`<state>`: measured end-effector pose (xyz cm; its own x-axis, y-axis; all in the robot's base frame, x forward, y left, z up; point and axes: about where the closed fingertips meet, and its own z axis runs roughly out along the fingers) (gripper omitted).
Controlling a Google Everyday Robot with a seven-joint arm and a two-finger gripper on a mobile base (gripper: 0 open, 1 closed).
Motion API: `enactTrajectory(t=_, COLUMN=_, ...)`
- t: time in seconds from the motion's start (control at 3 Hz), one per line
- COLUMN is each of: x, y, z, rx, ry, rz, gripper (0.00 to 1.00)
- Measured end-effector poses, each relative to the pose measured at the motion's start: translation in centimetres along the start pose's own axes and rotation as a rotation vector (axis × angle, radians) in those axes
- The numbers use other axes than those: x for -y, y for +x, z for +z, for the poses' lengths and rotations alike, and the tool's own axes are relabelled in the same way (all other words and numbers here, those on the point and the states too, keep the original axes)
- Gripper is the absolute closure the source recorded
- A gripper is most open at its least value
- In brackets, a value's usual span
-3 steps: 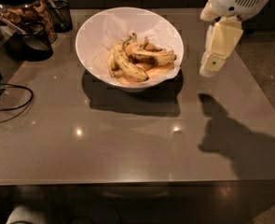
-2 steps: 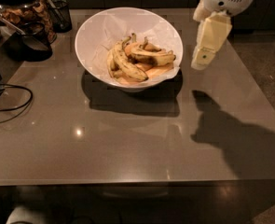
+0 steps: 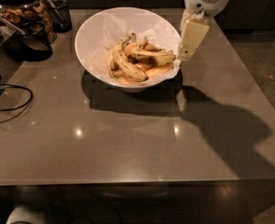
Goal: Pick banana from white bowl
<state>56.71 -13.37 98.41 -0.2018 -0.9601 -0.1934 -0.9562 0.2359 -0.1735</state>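
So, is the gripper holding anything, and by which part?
Nothing is held. The cream gripper hangs at the right rim of the wide white bowl; the plump yellow banana lies inside it.

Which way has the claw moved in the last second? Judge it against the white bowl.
Yes. The claw has shifted left in the view, closing on the right rim of the white bowl, and now hangs beside it.
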Motion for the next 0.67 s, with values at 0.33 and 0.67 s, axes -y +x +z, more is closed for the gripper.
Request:
enactTrajectory(t=0.33, x=1.2, y=-1.3, z=1.4, rx=-0.010, ry=-0.011, rz=0.000, gripper=0.49)
enactTrajectory(t=0.67, x=1.6, y=-2.9, z=2.4, rx=-0.018, ry=-0.022, rz=-0.013, gripper=0.54)
